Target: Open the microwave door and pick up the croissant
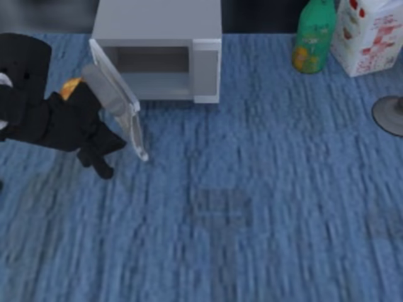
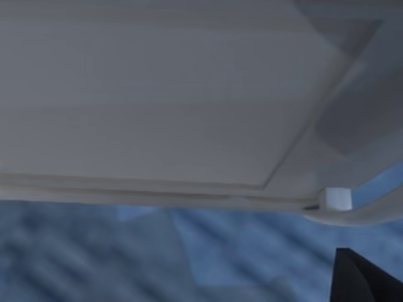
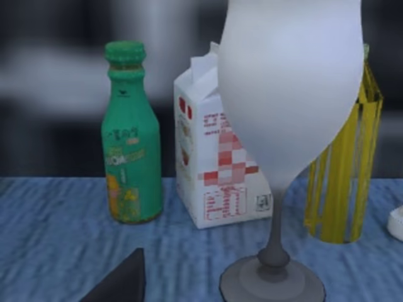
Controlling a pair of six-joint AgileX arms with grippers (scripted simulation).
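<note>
Blue cloth covers our table [image 1: 264,220]. At its left, our left gripper [image 1: 101,157] sits just beside the microwave door [image 1: 116,104], swung wide to expose the cavity; we cannot tell its finger state. A croissant shows at the left gripper. Our right arm idles off-frame right, near a glass [image 3: 283,126].

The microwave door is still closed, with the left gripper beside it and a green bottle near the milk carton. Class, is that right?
Not quite. In the top view the microwave door is swung open; the left gripper beside it, green bottle and milk carton are as stated.
</note>
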